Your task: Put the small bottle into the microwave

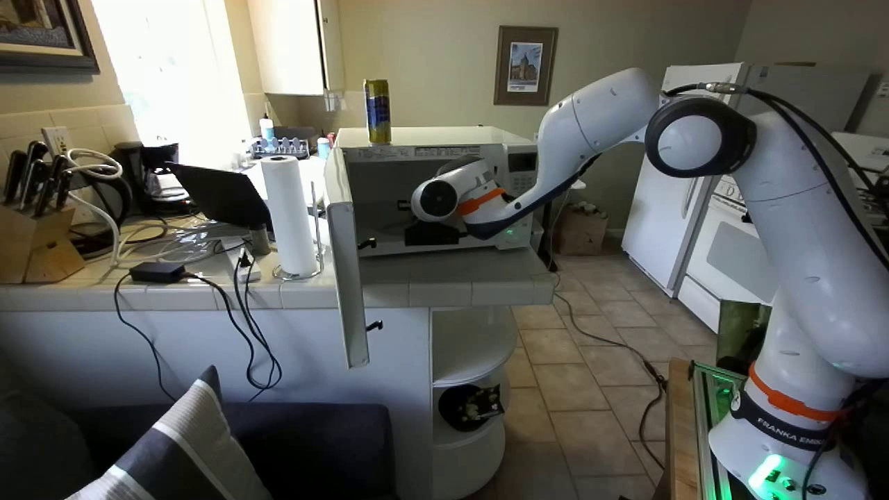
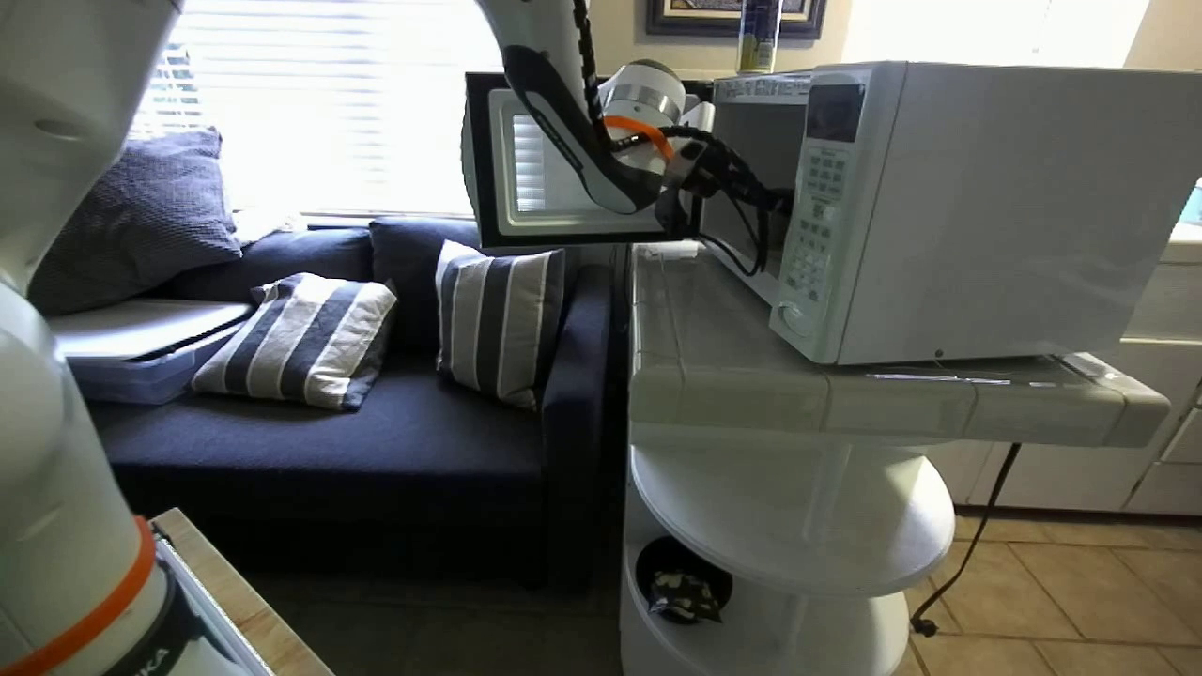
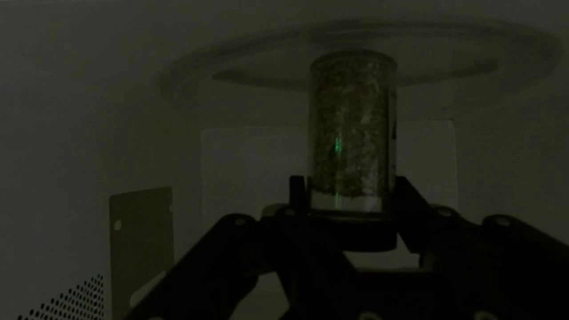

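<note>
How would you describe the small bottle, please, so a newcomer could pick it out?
Find the open white microwave. Inside, the wrist view shows the gripper holding the small bottle. It looks see-through and grainy inside, unlike the blue-and-yellow can on the microwave's top.

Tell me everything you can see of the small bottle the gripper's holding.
The small bottle is a clear, glass-like cylinder, mostly filled with grainy, brownish contents that leave a gap before the dark cap. Inside the microwave, the gripper pinches it near the capped end. In the wrist view its other end points toward the round clear plate; whether they touch is unclear. I can't make it out in either exterior view.
</note>
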### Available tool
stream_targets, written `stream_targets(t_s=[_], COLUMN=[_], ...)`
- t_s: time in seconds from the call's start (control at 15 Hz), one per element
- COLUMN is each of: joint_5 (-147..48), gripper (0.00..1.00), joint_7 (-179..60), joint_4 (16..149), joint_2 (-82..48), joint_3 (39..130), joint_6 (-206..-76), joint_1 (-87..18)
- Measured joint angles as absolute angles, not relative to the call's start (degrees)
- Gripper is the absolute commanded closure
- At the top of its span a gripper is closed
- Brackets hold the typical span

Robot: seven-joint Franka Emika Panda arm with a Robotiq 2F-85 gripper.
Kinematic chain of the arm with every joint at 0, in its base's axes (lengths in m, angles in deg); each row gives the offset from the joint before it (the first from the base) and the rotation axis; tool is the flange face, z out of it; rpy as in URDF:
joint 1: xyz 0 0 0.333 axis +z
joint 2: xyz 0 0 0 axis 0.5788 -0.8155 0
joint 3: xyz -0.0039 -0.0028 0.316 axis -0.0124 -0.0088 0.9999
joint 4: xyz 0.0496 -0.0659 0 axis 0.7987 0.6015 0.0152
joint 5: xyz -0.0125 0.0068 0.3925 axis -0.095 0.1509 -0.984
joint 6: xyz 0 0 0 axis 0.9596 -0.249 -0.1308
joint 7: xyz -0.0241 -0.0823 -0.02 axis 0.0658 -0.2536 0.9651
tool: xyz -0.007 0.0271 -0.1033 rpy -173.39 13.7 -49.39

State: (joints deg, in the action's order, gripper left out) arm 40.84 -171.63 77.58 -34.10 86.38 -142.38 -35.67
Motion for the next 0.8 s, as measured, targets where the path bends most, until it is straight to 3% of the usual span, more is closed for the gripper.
stream_targets(t_s=[0.07,0.13,0.2,0.33,0.8], joint_5=[40.9,40.9,40.9,40.9,33.9], gripper=[0.3,0.18,0.17,0.0,0.0], joint_7=[-171.7,-171.7,-171.7,-171.7,-166.7], joint_4=[77.3,77.0,76.7,76.5,76.2], joint_2=[-34.5,-34.8,-35.0,-35.1,-33.7], joint_3=[86.4,86.4,86.4,86.4,88.1], joint_6=[-142.0,-141.5,-141.2,-140.7,-137.5], joint_1=[-35.6,-35.5,-35.4,-35.3,-35.0])
